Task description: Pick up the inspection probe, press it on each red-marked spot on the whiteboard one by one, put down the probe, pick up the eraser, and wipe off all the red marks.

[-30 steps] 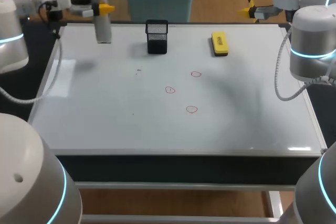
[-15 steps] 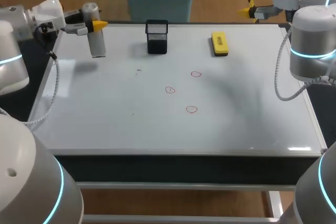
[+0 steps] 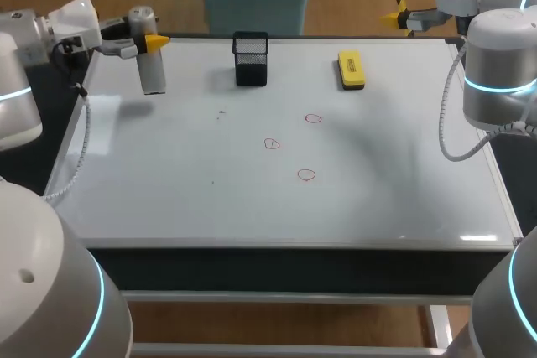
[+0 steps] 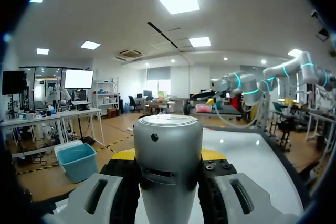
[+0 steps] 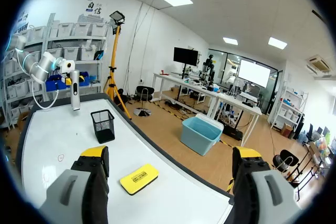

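Now the left pincer clamps the inspection probe upright, upper left; red marks lie lower-right of it. Right pincer gapes empty.

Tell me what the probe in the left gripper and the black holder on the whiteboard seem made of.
The probe looks like metal with a satin silver-grey finish; it carries a soft sheen and a ringed cap, though painted plastic is possible. The black holder seems wire mesh, matte black; its walls show a fine grid.
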{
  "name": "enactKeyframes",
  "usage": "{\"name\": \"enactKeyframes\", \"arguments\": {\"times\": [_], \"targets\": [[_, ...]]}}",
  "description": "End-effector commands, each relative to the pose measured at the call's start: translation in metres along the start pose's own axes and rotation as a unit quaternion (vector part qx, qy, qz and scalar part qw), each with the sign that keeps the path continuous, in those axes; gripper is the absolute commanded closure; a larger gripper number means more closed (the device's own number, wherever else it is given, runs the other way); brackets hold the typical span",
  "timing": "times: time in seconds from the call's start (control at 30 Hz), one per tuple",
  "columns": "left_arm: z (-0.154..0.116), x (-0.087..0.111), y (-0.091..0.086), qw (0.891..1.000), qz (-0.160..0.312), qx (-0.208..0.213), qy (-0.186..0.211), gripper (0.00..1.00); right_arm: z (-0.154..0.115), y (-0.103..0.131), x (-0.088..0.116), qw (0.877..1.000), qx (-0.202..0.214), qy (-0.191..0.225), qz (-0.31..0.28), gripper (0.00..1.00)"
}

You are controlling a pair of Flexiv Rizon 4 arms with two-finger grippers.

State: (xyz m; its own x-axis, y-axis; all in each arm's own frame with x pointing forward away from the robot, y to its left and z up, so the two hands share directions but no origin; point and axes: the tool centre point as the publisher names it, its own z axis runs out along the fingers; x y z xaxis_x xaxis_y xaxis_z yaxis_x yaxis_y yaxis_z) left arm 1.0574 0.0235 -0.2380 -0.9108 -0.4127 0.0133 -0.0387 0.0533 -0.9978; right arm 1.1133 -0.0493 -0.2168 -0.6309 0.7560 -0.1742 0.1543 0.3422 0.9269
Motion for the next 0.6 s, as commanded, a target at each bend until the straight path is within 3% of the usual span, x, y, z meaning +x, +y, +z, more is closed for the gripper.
{"name": "enactKeyframes", "arguments": {"times": [0.03,0.2,0.33,0.43,0.6], "targets": [[0.001,0.001,0.000,1.000,0.001,0.001,-0.002,1.00,0.003,-0.008,-0.009,1.000,0.019,0.012,-0.006,0.00],[0.001,0.001,0.000,1.000,0.001,0.001,-0.002,1.00,0.019,-0.040,-0.031,0.985,0.112,0.124,-0.047,0.00],[0.001,0.001,0.000,1.000,0.001,0.001,-0.002,1.00,0.024,-0.052,-0.040,0.969,0.152,0.179,-0.077,0.00],[0.001,0.001,0.000,1.000,0.001,0.001,-0.002,1.00,0.030,-0.060,-0.045,0.949,0.186,0.223,-0.123,0.00],[0.001,0.001,0.000,1.000,0.001,0.001,-0.002,1.00,0.043,-0.070,-0.042,0.901,0.235,0.290,-0.222,0.00]]}}
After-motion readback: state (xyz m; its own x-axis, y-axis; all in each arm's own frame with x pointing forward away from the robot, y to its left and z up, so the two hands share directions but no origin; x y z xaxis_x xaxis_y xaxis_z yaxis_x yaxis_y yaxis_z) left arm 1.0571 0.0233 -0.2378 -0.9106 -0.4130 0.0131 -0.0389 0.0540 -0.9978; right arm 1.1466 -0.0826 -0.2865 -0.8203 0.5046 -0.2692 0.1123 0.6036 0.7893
